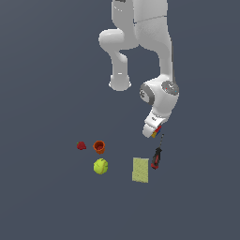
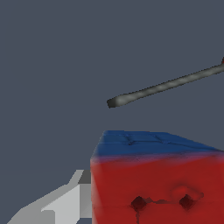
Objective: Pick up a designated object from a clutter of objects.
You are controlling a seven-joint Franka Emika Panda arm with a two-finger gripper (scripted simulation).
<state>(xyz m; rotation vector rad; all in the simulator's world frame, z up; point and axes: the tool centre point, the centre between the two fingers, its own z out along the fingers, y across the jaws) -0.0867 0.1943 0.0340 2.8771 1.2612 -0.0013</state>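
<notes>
The puzzle cube (image 1: pixel 156 131) shows only as a small red, blue and yellow patch at the tip of my gripper (image 1: pixel 154 133). In the wrist view the cube (image 2: pixel 153 183) fills the near part of the picture, red face toward the camera and blue face beyond it. One grey finger (image 2: pixel 65 205) lies against its side, so the gripper is shut on the cube. The other finger is hidden. The rest of the clutter lies on the floor: strawberry (image 1: pixel 81 146), orange cup (image 1: pixel 99 146), yellow-green ball (image 1: pixel 101 166), pale yellow sponge (image 1: pixel 140 169), red-black screwdriver (image 1: pixel 157 157).
The screwdriver lies just beside and below the gripper. Its dark shaft (image 2: pixel 166 87) crosses the wrist view beyond the cube. The arm's white links (image 1: pixel 159 89) rise behind the gripper. The floor is plain dark grey.
</notes>
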